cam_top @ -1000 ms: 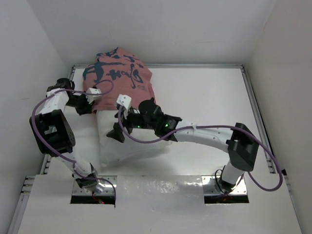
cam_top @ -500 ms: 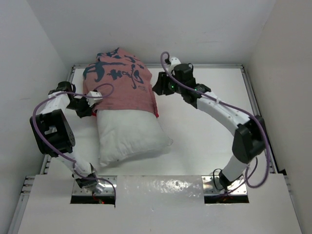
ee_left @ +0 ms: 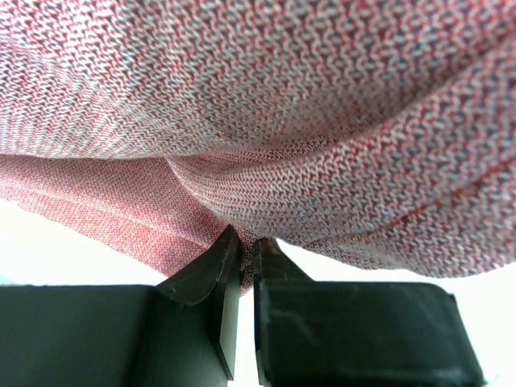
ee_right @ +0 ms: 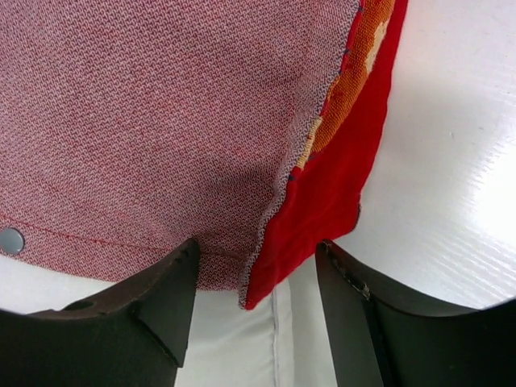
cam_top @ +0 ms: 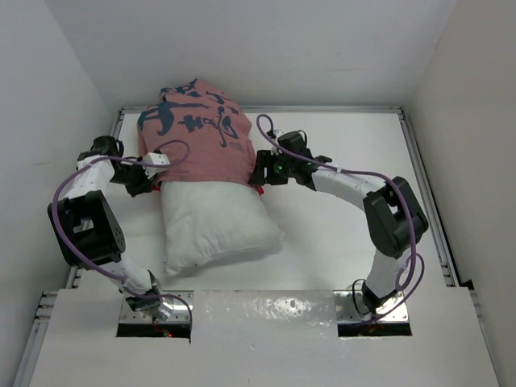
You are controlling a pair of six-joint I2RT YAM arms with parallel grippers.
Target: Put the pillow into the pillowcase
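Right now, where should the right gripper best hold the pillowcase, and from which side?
Grip the pillowcase at its hem's right corner, from the right of the pillow. That thin doubled edge lies free between the jaws of the open right gripper; the left gripper pinches the opposite side.

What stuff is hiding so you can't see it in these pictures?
- Top view: the far end of the pillow, covered by the pillowcase.
- Left wrist view: everything beyond the pillowcase cloth, which fills the frame above the left gripper.
- Right wrist view: most of the pillowcase, cut off by the frame edges around the right gripper.
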